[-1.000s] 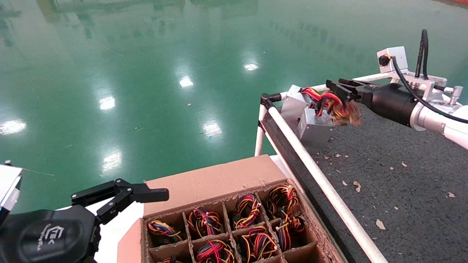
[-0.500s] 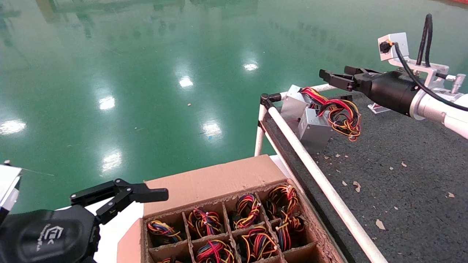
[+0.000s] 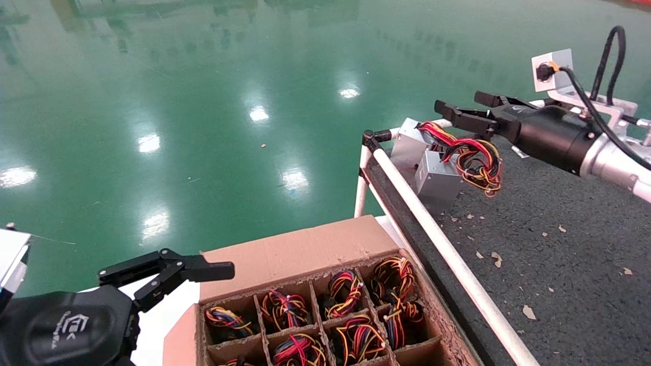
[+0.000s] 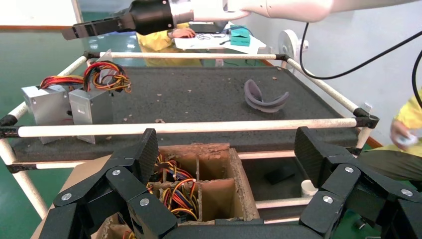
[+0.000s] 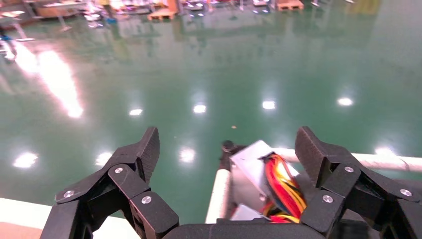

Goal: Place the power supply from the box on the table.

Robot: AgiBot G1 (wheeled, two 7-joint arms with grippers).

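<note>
Two silver power supplies stand at the far left corner of the table (image 3: 559,244). The nearer power supply (image 3: 436,178) carries a looped bundle of red, yellow and black wires (image 3: 479,161); the other power supply (image 3: 407,143) is behind it. My right gripper (image 3: 460,101) hovers open just above them, holding nothing. In the right wrist view that gripper (image 5: 229,149) frames a power supply (image 5: 251,162) below. The cardboard box (image 3: 295,251) sits at the table's near side, most of its cells full of wire bundles. My left gripper (image 3: 173,269) stands open beside the box, seen over it as the left gripper (image 4: 226,159).
A white pipe rail (image 3: 447,254) runs between box and table. Paper scraps dot the mat. A grey curved piece (image 4: 263,98) lies mid-table. Green floor lies beyond the table. A person in yellow (image 4: 405,134) is beside the far end of the table.
The right gripper let go of the wire bundle and rose off it. The bundle has settled against the nearer power supply. The left arm has not moved.
</note>
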